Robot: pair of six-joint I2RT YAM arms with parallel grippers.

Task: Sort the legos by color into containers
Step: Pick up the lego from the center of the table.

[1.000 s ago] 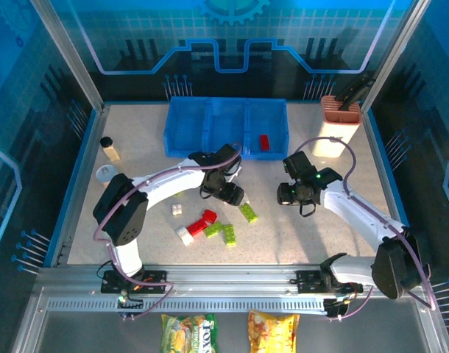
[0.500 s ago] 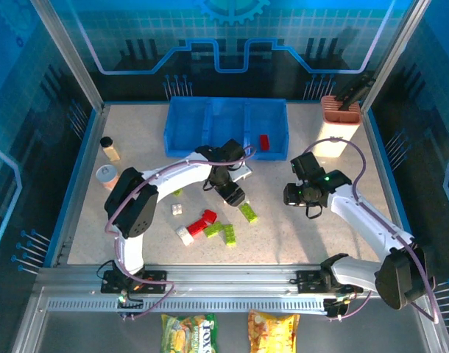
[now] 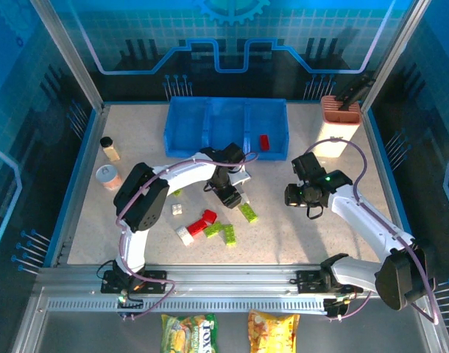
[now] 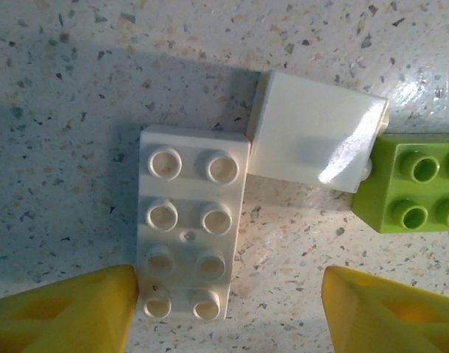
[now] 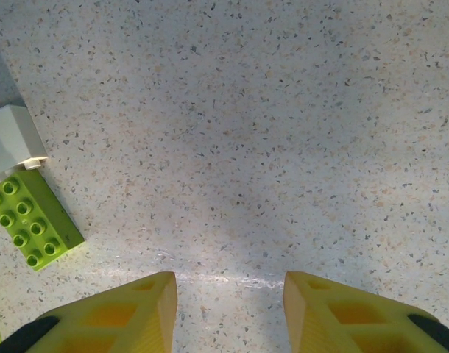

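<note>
Left wrist view: the left gripper (image 4: pixel 228 318) stands low over a long white brick (image 4: pixel 191 220), which lies flat on the table (image 4: pixel 77 88) with its studs up. The yellow fingers (image 4: pixel 62 312) are apart, with one end of the brick between them. One finger is just beside the brick's corner (I cannot tell if it touches), and the other is well apart from it, so nothing is clamped yet. A smaller white brick (image 4: pixel 313 136), lying on its side, touches the other end of the long one, and a green brick (image 4: pixel 416 191) lies against that.

In the top view the blue tray (image 3: pixel 188 132) sits at the far middle of the table, with one red brick (image 3: pixel 264 142) in its right compartment. The right gripper (image 5: pixel 228 309) hovers over bare table, fingers apart and empty.

The risk, I think, is an uneven closing: the nearer finger may push the long brick sideways or turn it before the other one arrives. A hold on one end only may also let the brick swing when it is lifted. The smaller white brick could be dragged along.

The fingertips are cut off at the bottom edge, and the green brick at the side edge. From above, the left arm covers the long white brick
</note>
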